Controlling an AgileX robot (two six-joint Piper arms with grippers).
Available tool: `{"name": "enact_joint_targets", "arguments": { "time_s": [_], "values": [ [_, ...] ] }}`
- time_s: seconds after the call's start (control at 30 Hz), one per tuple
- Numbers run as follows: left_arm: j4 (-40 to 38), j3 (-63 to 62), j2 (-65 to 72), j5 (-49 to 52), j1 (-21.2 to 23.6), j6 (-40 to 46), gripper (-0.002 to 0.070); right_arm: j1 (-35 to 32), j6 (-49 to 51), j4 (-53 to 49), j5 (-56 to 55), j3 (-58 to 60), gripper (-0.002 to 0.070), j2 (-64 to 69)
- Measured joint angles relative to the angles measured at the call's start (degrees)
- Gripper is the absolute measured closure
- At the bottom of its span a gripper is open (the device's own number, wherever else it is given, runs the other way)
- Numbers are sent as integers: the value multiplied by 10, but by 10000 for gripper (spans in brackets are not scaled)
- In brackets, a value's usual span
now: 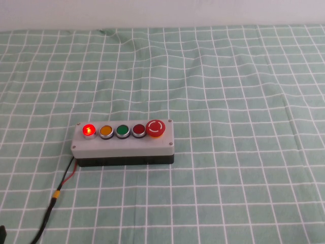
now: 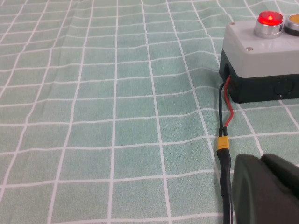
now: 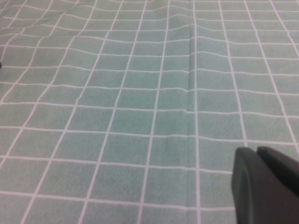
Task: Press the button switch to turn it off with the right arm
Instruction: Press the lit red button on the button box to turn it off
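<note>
A button box (image 1: 123, 146) with a grey top and black base lies on the green checked cloth, left of centre. Its row holds a lit red button (image 1: 89, 130), an orange button (image 1: 105, 130), a green button (image 1: 122, 130), a dark red button (image 1: 138, 130) and a large red mushroom button (image 1: 155, 128). The left wrist view shows the box's left end (image 2: 261, 51) with the lit red button (image 2: 269, 18). My left gripper (image 2: 261, 158) is shut, low beside the cable. My right gripper (image 3: 257, 150) is shut over bare cloth, away from the box. Only the tip of my left gripper shows in the high view.
A black and red cable (image 1: 61, 188) with a yellow connector (image 2: 223, 144) runs from the box's left end toward the table's near left corner. The checked cloth (image 1: 244, 101) is slightly wrinkled at the back. A white wall (image 1: 162, 12) lies beyond the table.
</note>
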Motion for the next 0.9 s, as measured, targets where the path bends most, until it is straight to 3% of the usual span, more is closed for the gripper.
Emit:
{"name": "enact_joint_targets", "arguments": {
  "time_s": [0.5,0.67,0.9],
  "values": [
    [0,0,0,0,0,0,678,0,0,18,-61,0,692,0],
    [0,0,0,-1,0,0,678,0,0,20,-156,0,692,0],
    [0,0,0,-1,0,0,678,0,0,23,-384,0,692,0]
  ]
}}
